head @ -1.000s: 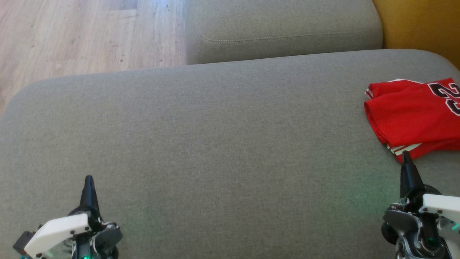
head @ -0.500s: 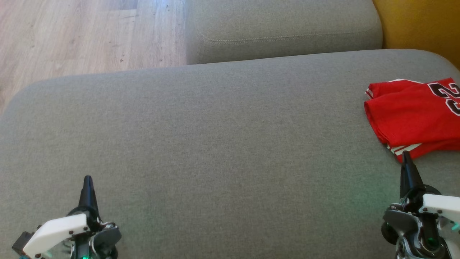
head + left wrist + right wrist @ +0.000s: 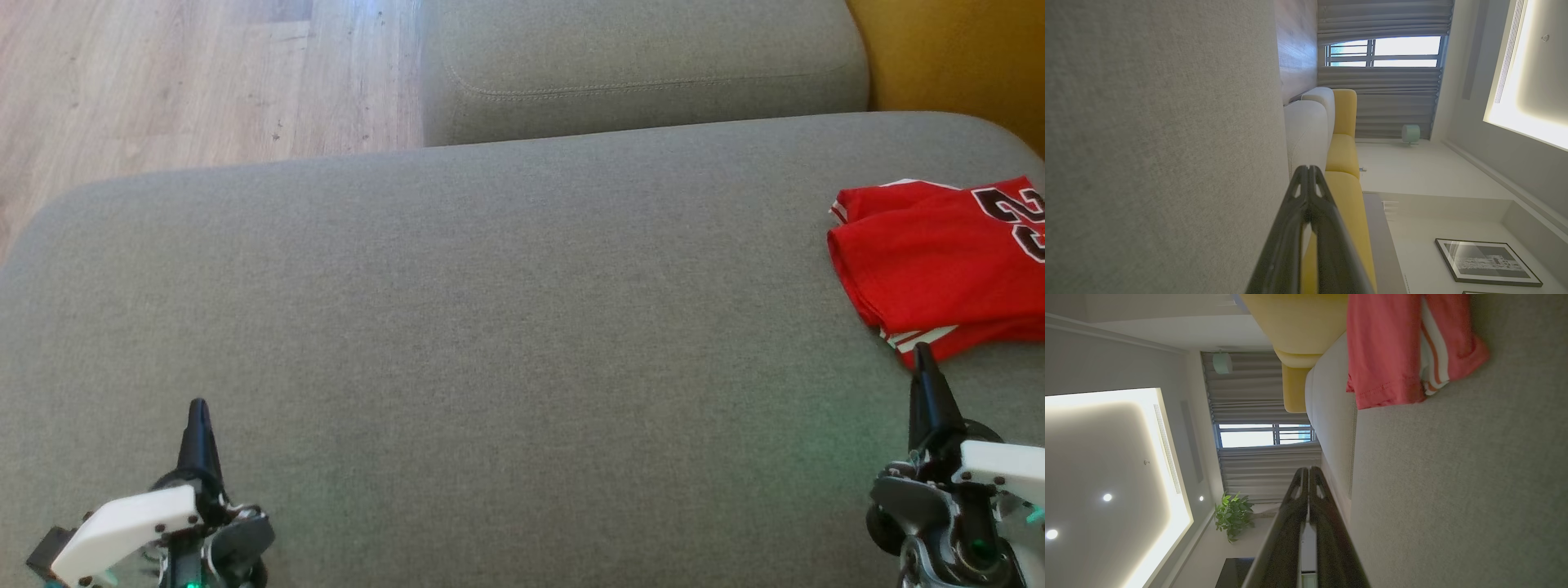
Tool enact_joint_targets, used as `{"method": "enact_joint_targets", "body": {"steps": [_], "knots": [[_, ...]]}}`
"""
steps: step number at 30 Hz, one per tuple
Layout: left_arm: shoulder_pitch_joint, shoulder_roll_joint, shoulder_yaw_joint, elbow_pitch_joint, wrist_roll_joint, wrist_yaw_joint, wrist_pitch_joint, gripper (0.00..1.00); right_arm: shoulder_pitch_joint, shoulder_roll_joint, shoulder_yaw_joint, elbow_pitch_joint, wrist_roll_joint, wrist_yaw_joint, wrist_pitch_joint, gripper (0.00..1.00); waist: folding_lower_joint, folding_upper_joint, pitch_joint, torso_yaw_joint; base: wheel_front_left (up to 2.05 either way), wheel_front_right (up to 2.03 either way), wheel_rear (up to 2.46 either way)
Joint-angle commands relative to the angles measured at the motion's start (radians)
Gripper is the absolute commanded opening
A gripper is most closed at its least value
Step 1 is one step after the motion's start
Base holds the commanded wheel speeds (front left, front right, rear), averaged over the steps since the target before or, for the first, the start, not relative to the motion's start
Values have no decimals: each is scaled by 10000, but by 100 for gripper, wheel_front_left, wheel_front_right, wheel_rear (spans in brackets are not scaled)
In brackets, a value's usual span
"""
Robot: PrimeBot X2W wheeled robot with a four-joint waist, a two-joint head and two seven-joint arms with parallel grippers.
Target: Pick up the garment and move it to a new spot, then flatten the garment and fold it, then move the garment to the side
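The folded red garment (image 3: pixel 939 261) is lying at the right end of the grey cushion (image 3: pixel 490 327). The left tool (image 3: pixel 198 406) and right tool (image 3: pixel 922 351) are both resting clenched, empty. The right tip is sitting just beside the hem, so any forward nudge is likely risking pulling the fold open.

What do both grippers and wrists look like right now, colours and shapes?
The left gripper and right gripper match: long black fingers tapering to a point, with small slotted cut-outs near the tips in the wrist views. Each wrist carries a white shell with small screws over dark grey hardware, lit by a green light.
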Motion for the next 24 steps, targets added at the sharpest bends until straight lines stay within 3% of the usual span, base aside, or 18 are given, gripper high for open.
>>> {"method": "enact_joint_targets", "body": {"steps": [1,24], "knots": [[-481,85,329,-286,78,-69,51,0,-515,-45,201,-314,63,-7,50,0,0,0,0,0,0,0,0],[-486,43,389,-284,128,-69,98,0,-516,-37,188,-314,52,-7,60,0,0,0,0,0,0,0,0]]}}
